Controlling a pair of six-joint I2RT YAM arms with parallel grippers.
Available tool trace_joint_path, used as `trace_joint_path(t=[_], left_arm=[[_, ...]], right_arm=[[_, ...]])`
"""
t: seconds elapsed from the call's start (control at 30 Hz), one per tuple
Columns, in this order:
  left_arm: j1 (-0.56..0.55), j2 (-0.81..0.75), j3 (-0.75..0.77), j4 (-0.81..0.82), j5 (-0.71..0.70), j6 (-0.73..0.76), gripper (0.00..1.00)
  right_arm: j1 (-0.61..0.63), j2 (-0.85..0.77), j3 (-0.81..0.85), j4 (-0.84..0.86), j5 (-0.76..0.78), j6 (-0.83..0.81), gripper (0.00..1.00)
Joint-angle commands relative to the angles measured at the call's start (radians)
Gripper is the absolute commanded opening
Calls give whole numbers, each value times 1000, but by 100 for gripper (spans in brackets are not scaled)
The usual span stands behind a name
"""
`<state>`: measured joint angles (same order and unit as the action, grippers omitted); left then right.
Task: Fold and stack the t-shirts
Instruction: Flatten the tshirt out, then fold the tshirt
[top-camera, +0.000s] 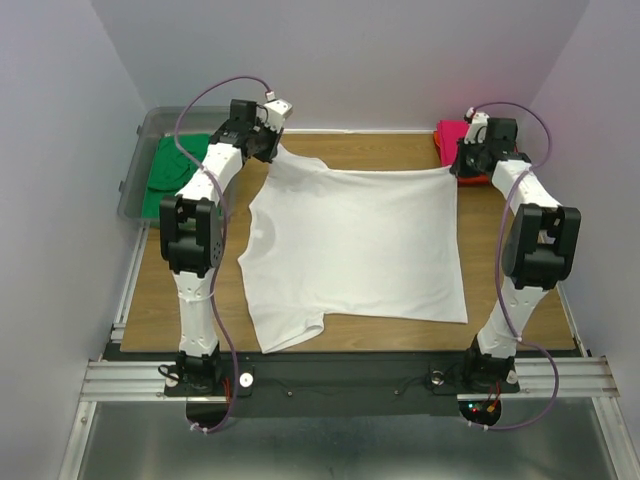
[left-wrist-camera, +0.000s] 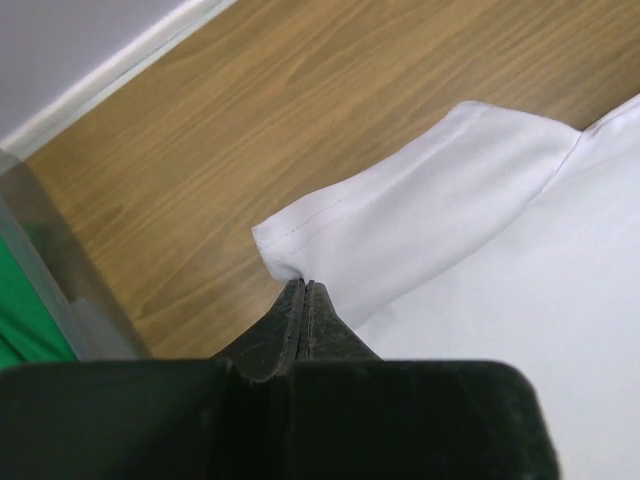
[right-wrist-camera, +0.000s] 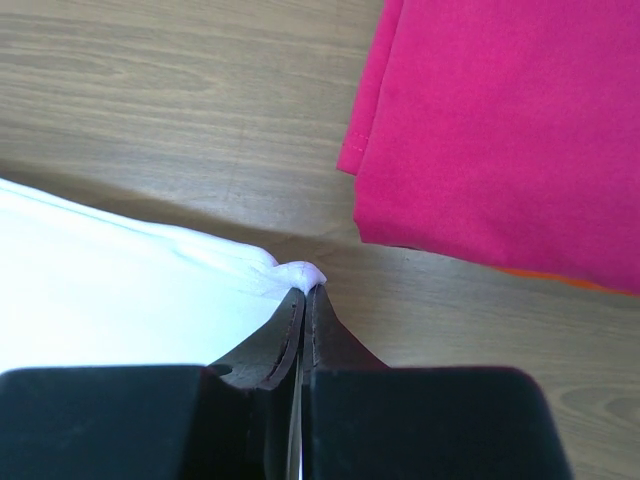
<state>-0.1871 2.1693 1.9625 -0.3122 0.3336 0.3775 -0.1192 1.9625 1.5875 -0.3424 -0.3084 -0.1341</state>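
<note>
Cloth covers most of the light brown wooden table (top-camera: 175, 290): a plain white short-sleeved t-shirt (top-camera: 355, 245) lies spread nearly flat across its middle, with the neck end towards the left and the straight hem towards the right. One sleeve points to the near edge and the other to the far left. The left gripper (left-wrist-camera: 305, 290) has its black fingers pressed fully together on the stitched edge of that far sleeve, so a small fold of white fabric bunches at the tips. The right gripper (right-wrist-camera: 305, 293) is likewise clamped tight, nipping a little knot of white cloth at the far right corner of the hem. Between the two pinches the shirt's far edge runs almost straight, and a thin shadow under it by the right fingertips shows the cloth raised slightly off the wood there. Just beyond the right gripper, at the table's far right corner, a folded magenta pink shirt (right-wrist-camera: 500, 130) lies apart from the white one, with a sliver of red-orange cloth (right-wrist-camera: 560, 278) showing beneath its near edge. On the table's far left corner stands a clear grey plastic bin (top-camera: 133, 185), with a green shirt (top-camera: 165, 175) lying inside it.
</note>
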Motion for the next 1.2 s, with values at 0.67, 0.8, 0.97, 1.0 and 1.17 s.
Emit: trace_joint_path(t=[0.67,0.8,0.97,1.0,1.17], left_arm=[[5,-563,-746,90,64,41,0],[2,-572,-865,123,42,31,0],[-3,-580,-967,114,47,89,0],[-3,-591,-976,90,64,131,8],[0,-675,-988,-27,142,284,43]], right_arm=[[-8,-248,-316,-30,-46,-174,1],[-8,-232,-366,-30,-67,-200,0],[-8,-225,-440,-32,-71,-266,6],[-8,-228,-448,-35,-64,-280,14],[-13,-277,-454,-78,-11,-349,57]])
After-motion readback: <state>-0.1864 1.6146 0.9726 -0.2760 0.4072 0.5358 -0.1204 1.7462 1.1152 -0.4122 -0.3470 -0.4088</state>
